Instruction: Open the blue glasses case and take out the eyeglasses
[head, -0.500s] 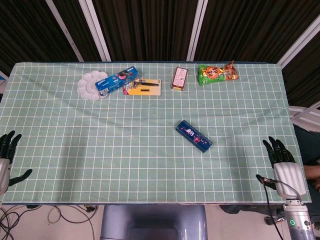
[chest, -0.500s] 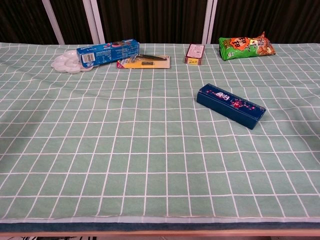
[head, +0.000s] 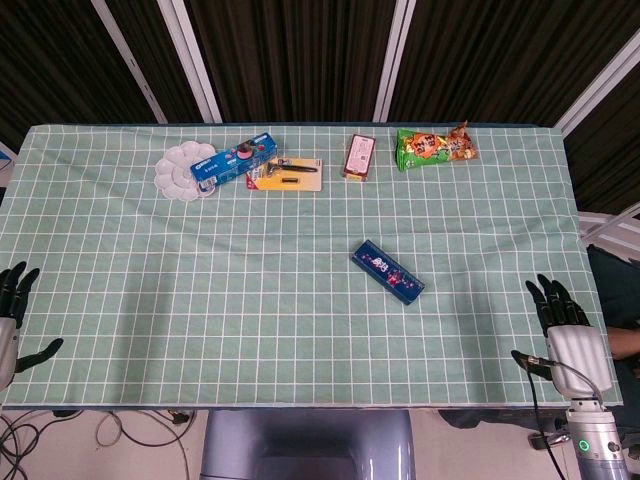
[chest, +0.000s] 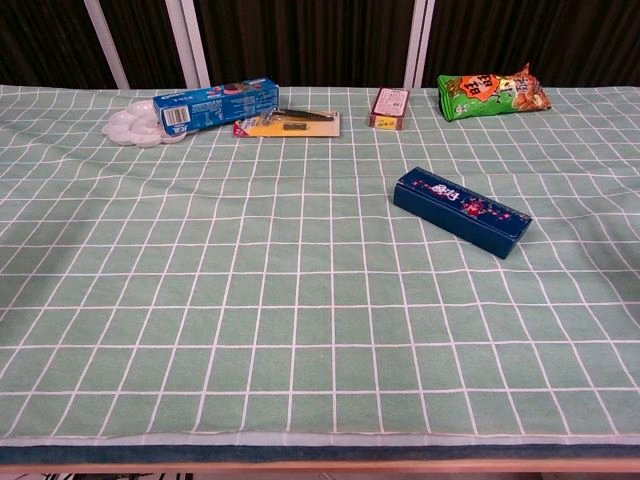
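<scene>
Your left hand (head: 12, 318): at the far left edge of the head view, off the near left corner of the table, dark fingers spread apart, holding nothing; not shown in the chest view.

Green cloth with a white grid (head: 200, 300): covers the whole table top, lightly creased.

White flower-shaped plastic paint palette (head: 180, 172): far left of the back row.

Blue cardboard Oreo biscuit box (head: 236, 160): lies angled, one end resting on the palette's right side.

Razor on a yellow backing card (head: 288, 176): just right of the biscuit box, its corner touching or tucked under it; you cannot tell which.

Small dark red rectangular box (head: 359, 156): back row, near the middle, apart from its neighbours.

Blue glasses case, long and rectangular with a pink-and-white printed lid (head: 387, 271): lies closed on the cloth right of centre, set diagonally, well apart from the back row and from both hands. In the chest view it sits right of centre (chest: 461, 211), lid uppermost.

Green and orange snack packet (head: 434, 146): back row, rightmost item, lying flat.

Your right hand (head: 562, 327): at the near right edge of the table, fingers spread and pointing towards the far side, holding nothing; not shown in the chest view.
</scene>
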